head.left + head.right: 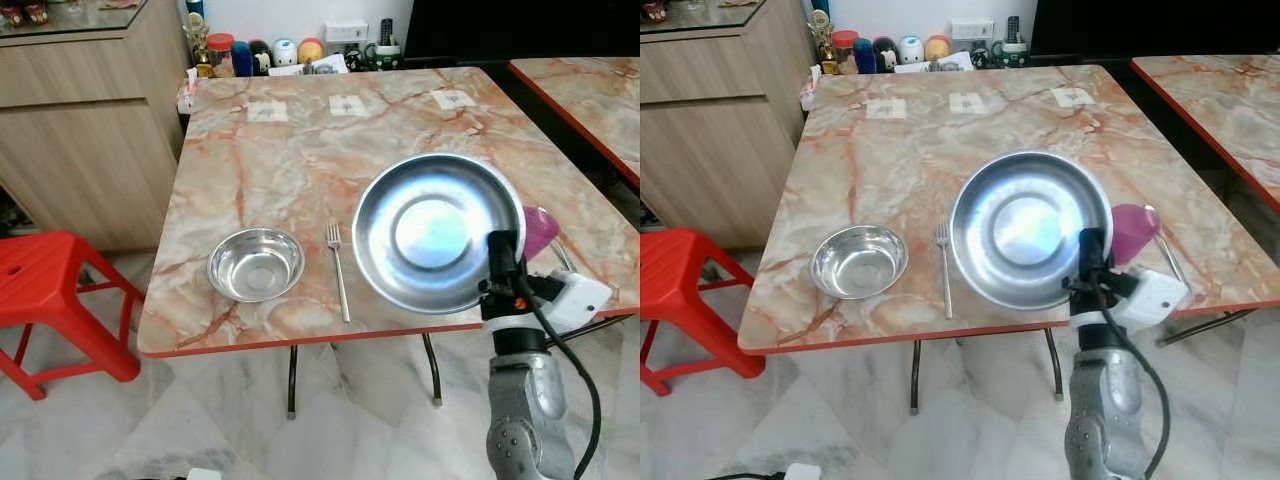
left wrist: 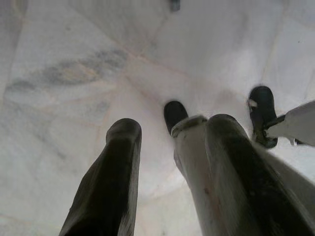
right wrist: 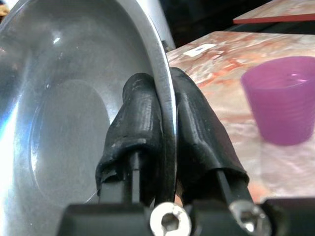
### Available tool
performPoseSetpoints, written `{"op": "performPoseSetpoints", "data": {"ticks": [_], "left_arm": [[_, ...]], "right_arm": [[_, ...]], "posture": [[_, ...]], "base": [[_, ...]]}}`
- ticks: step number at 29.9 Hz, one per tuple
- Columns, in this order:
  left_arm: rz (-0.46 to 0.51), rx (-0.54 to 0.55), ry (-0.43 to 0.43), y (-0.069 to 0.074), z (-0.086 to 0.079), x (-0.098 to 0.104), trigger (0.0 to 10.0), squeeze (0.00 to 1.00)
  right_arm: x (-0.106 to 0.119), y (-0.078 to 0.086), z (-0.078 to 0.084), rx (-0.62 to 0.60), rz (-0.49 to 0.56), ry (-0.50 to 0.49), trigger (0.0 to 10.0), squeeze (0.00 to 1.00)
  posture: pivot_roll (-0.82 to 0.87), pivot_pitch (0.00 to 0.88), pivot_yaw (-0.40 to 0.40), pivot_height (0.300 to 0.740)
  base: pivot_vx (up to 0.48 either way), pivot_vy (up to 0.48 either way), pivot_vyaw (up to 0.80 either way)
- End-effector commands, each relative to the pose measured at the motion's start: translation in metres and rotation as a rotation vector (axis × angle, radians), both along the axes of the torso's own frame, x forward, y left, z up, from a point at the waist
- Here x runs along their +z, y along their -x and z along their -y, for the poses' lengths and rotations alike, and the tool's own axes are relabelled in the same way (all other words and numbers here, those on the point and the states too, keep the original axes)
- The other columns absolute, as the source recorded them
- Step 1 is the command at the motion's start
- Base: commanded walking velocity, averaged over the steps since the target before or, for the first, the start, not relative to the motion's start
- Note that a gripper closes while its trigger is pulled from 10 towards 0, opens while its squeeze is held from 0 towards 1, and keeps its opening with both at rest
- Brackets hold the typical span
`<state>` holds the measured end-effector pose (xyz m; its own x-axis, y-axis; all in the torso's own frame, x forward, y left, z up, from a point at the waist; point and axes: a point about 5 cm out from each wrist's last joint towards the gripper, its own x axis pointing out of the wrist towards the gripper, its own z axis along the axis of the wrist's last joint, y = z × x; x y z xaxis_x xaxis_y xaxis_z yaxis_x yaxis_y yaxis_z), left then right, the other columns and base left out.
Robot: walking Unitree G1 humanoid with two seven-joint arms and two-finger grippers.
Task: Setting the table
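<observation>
Plate held at the near right of the marble surface, place setting half laid.

One surface (image 1: pixel 300 170); one large steel plate (image 1: pixel 430 230), pinched by its right rim in the right claw (image 3: pixel 165 128), fingers clamped either side of the rim, likely to lower it flat beside the fork. One small steel bowl (image 1: pixel 256 263) near the front edge, left of one fork (image 1: pixel 338 268). One purple cup (image 3: pixel 283 98) by the right edge, just beyond the plate. Left claw (image 2: pixel 167 162) hanging over the floor, fingers apart, holding nothing.
</observation>
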<state>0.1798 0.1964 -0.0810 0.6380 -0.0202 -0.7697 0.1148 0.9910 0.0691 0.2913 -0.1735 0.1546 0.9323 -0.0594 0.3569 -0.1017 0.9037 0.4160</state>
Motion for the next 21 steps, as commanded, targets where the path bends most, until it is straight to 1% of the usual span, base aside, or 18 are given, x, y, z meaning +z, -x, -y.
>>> {"op": "performPoseSetpoints", "data": {"ticks": [1,5,9,14,17,19,20,21], "left_arm": [[-0.035,-0.016,-0.007,0.004,0.0,-0.003,10.0,0.0],[-0.02,-0.019,-0.012,-0.004,-0.002,0.001,10.0,0.0],[-0.013,-0.023,-0.02,-0.008,-0.005,0.003,10.0,0.0],[-0.008,-0.024,-0.036,-0.01,-0.01,0.005,10.0,0.0],[-0.007,-0.025,-0.053,-0.009,-0.013,0.006,10.0,0.0],[-0.017,-0.019,-0.056,-0.005,-0.016,0.004,10.0,0.0],[-0.017,-0.019,-0.056,-0.005,-0.016,0.004,10.0,0.0],[-0.022,-0.018,-0.058,-0.003,-0.016,0.003,10.0,0.0]], "right_arm": [[0.013,0.002,-0.006,0.019,0.037,0.021,10.0,0.0],[0.013,0.001,-0.004,-0.003,0.04,0.04,10.0,0.0],[0.011,0.001,-0.003,-0.024,0.034,0.048,10.0,0.0],[0.011,0.003,-0.009,-0.022,0.027,0.045,10.0,0.0],[0.007,0.006,-0.012,-0.022,0.006,0.056,10.0,0.0],[-0.001,0.011,-0.014,-0.017,-0.02,0.081,10.0,0.0],[-0.001,0.011,-0.014,-0.017,-0.02,0.081,10.0,0.0],[-0.002,0.014,-0.015,-0.003,-0.014,0.103,10.0,0.0]], "posture": [[-0.03,0.054,-0.012,0.74],[-0.05,0.04,0.01,0.74],[-0.05,0.033,0.02,0.74],[-0.05,0.035,0.033,0.74],[-0.04,0.048,0.038,0.74],[-0.03,0.06,0.038,0.74],[-0.03,0.06,0.038,0.74],[-0.03,0.065,0.037,0.74]], "base": [[0.0,0.0,0.0],[0.0,0.0,0.0],[0.0,0.0,0.0],[0.0,0.0,0.0],[0.0,-0.296,0.0],[0.0,-0.352,0.0],[0.0,-0.352,0.0],[0.0,-0.352,0.0]]}}
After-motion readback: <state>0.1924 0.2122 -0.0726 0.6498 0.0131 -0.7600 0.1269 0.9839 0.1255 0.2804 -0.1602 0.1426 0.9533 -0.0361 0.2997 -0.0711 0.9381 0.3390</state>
